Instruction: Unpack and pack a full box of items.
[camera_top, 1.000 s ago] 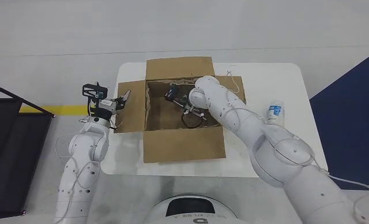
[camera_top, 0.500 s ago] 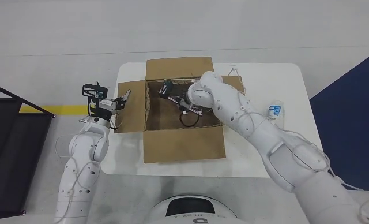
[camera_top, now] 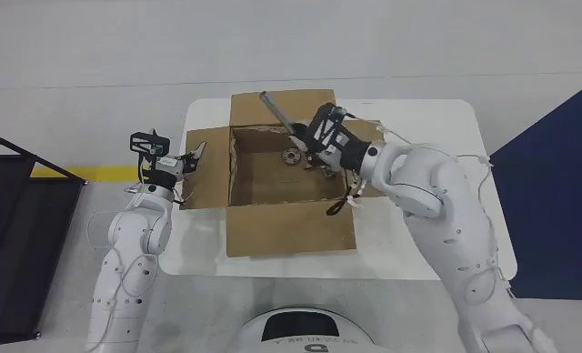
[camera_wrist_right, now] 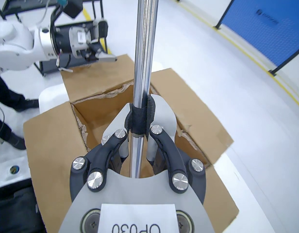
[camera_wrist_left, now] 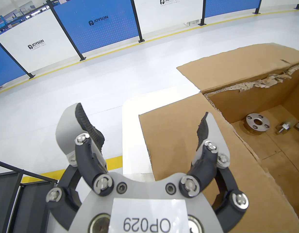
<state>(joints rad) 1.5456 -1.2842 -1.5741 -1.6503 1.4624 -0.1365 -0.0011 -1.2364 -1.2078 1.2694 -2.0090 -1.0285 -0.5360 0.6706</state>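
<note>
On the right pincer the padded fingers are pressed together around a long, polished chrome steel rod, which is gripped near one end. In the top view this pincer is held over the far right part of an open brown cardboard box, and the rod is seen slanting out above the far flap. Such an end grip is judged to be used so that the whole length can be drawn clear of the box walls.

The left pincer is held with its fingers apart and nothing between them, outside the box beside the left flap; it is probably parked there so that the opening is left free. A round grey metal flange with bolt holes and a small cylindrical metal part are lying close together on the box floor, so the unpacking is judged unfinished. The box is carried on a white rounded surface.
</note>
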